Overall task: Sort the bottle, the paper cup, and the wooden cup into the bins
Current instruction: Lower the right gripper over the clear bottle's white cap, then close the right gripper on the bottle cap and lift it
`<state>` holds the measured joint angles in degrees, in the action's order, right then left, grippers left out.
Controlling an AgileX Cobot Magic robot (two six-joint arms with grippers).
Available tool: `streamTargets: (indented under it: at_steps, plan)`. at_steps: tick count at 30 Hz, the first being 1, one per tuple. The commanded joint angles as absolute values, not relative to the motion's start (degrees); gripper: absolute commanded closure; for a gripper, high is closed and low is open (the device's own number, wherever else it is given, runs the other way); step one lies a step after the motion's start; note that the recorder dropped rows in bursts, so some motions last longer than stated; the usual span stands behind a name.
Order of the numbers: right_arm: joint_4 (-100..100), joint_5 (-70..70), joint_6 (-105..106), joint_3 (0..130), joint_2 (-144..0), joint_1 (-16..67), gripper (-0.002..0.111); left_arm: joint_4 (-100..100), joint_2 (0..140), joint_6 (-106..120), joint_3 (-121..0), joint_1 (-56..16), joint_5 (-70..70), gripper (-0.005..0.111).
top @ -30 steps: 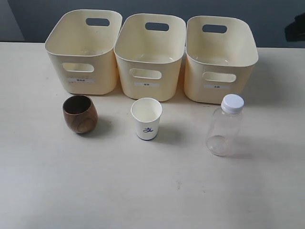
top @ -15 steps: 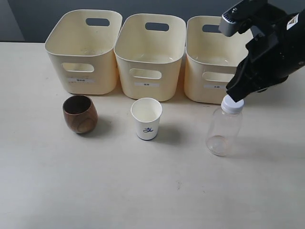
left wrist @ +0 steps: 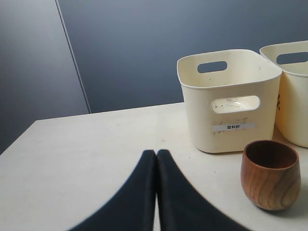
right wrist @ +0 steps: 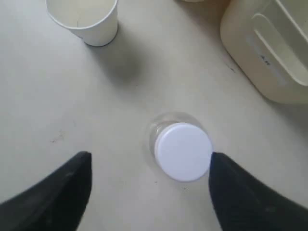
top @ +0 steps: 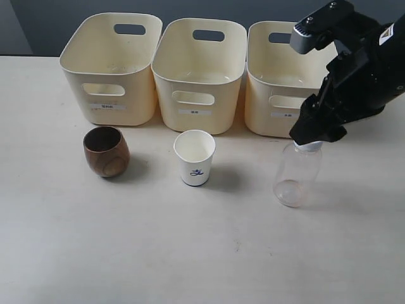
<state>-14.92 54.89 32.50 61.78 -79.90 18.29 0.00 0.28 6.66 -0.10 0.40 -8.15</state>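
Observation:
The clear bottle stands upright at the right, its white cap just under my right gripper, which is open and straddles the cap, one finger touching its edge. The arm hides the cap in the exterior view. The white paper cup stands in the middle, also seen as the paper cup from the right wrist. The brown wooden cup stands at the left. My left gripper is shut and empty, high over the table, with the wooden cup beside it.
Three cream bins stand in a row at the back: left bin, middle bin, right bin. The left bin shows in the left wrist view. A dark wall runs behind the table.
The right arm entered from the upper right and came down over the bottle, now covering its cap. The cups, bins and bottle have not moved.

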Motion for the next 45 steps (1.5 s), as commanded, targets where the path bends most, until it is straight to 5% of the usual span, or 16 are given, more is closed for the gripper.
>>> streamTargets:
  at_steps: [1,45]
  plan:
    - [-14.5,53.5,30.2,62.0,-79.8,18.4,0.037,0.0,0.0,6.6,0.0,0.4,-7.7,0.107]
    - [-9.5,52.1,23.5,62.0,-85.5,18.4,0.037,0.0,0.0,6.6,0.0,0.4,-7.7,0.107]
